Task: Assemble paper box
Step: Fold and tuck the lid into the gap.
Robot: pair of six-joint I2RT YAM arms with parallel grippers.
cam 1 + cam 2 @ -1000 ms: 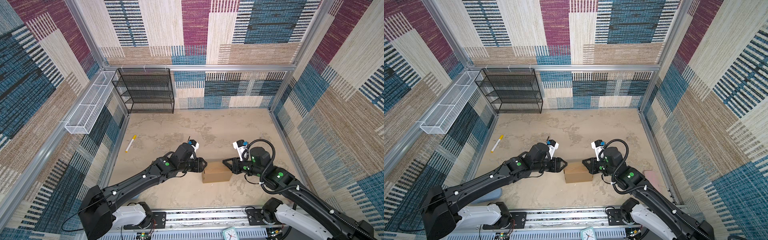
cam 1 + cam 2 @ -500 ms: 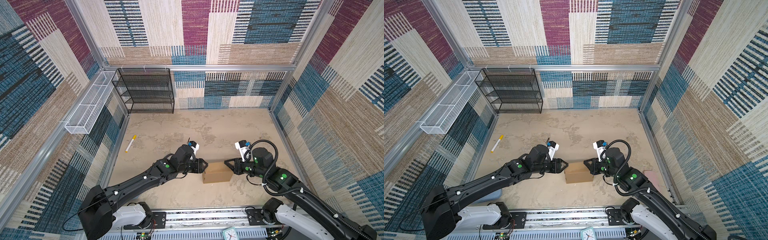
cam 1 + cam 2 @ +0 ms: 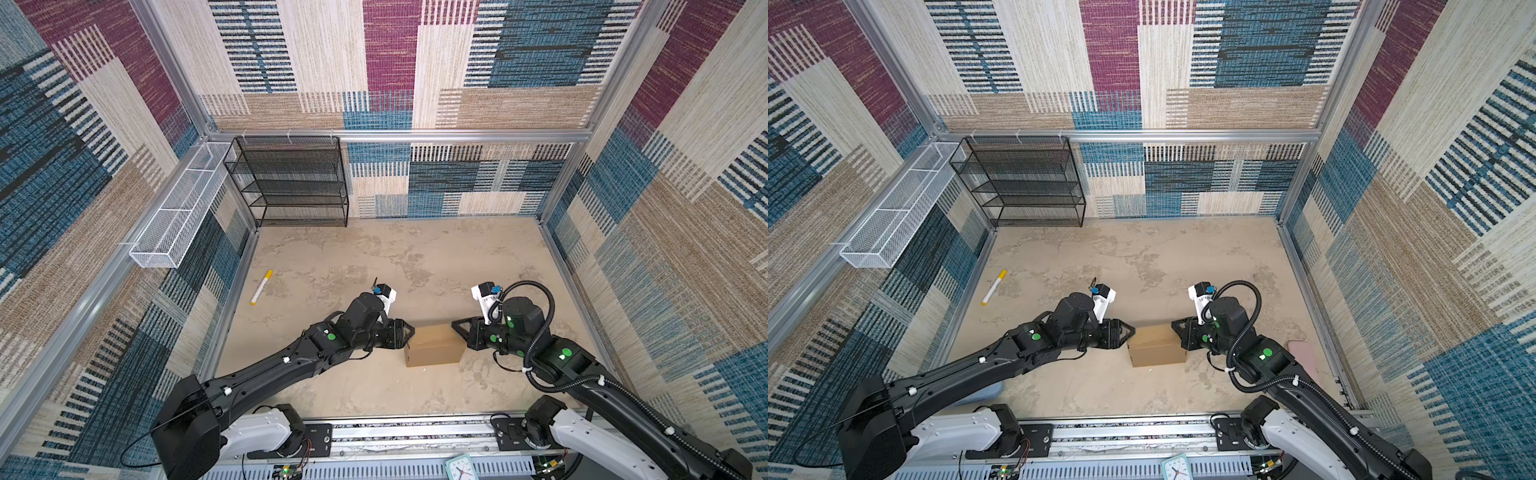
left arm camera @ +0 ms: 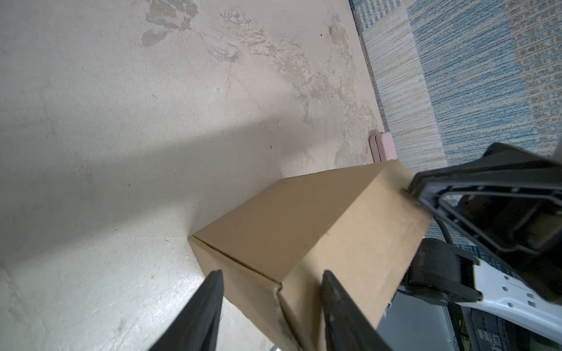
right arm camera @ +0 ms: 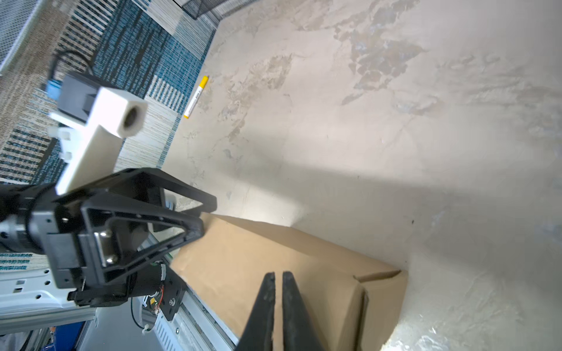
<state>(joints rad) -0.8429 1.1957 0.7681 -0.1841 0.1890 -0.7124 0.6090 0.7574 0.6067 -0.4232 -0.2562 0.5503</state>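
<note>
**Closed box braced between grippers**

The plain brown cardboard box (image 3: 434,345) lies folded shut between my tools. My left gripper (image 3: 410,331) stands open astride its near corner. My right gripper (image 3: 454,324), jaws nearly together and empty, meets the far end, probably to steady it.

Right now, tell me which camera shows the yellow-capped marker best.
The right wrist view: the marker appears largest there, unobstructed, with dark print visible on its white barrel. Both top views show the marker whole but small. The left wrist view misses it.
</note>
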